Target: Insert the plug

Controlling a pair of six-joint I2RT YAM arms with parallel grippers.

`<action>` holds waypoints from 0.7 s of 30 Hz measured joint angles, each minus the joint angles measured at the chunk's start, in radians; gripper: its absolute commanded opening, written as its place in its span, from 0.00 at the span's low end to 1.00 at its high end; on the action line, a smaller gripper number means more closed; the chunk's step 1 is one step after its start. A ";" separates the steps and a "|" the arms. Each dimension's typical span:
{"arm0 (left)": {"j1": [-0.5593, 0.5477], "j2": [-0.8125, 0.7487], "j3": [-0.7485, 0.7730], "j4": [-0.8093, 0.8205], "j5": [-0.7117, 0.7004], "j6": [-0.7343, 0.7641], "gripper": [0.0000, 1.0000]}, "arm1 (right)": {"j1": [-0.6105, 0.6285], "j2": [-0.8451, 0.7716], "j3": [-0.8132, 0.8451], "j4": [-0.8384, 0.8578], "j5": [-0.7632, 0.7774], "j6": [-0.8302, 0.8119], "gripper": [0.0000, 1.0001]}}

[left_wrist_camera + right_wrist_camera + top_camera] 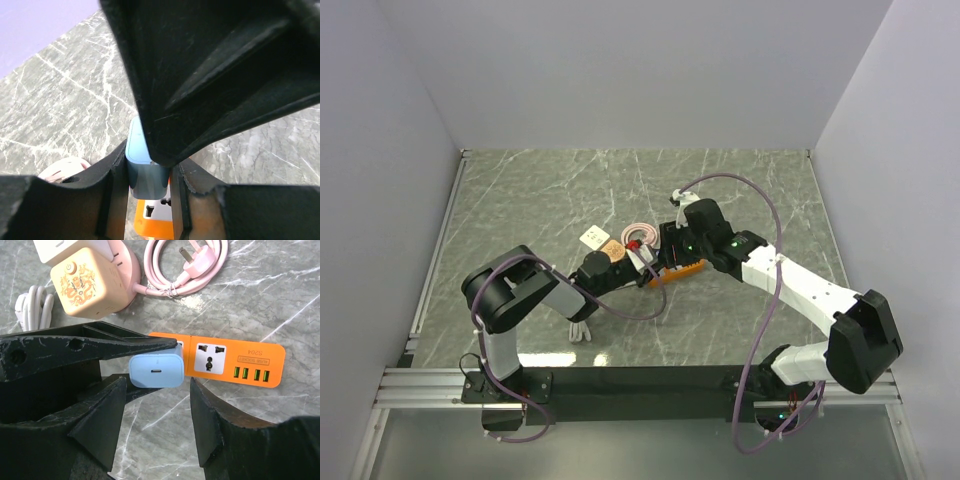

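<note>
Grey marble bench (540,190) carries everything. Left arm (520,290) and right arm (810,290) meet over the orange power strip (235,360), mid-bench. The strip shows one universal socket and four green USB ports at one end. Small print beside the ports looks like "S204"; the line under it looks like "USB SOCKET".

Tan cube adapter (85,282) lies just beyond the strip, with an orange dragon print and a round button on its face. It sits against a pink round base (129,262). Pink cable (195,267), coiled, with a three-pin head, lies near the strip, apart from it.

Blue plug (156,371), the task item, sits over the strip's end opposite the USB ports, a USB-C slot on its upper face. Cannot tell if its prongs are seated.

Left jaws narrow, clamped on the blue plug, fingers (114,200) against both its sides. Right jaws wide, fingers (215,420) one on each side of the blue plug, gap visible on the USB-port side, holding nothing
</note>
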 measured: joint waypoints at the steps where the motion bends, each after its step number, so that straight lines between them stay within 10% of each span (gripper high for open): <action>1: -0.002 -0.002 0.000 -0.001 0.000 0.003 0.00 | 0.000 0.001 0.000 0.000 0.000 0.000 0.61; 16: -0.020 -0.002 0.001 -0.023 -0.012 0.012 0.00 | 0.001 0.086 0.020 0.017 -0.010 -0.001 0.61; 21: -0.021 -0.002 0.002 -0.050 -0.026 0.012 0.00 | 0.009 0.108 0.021 0.019 -0.003 -0.006 0.42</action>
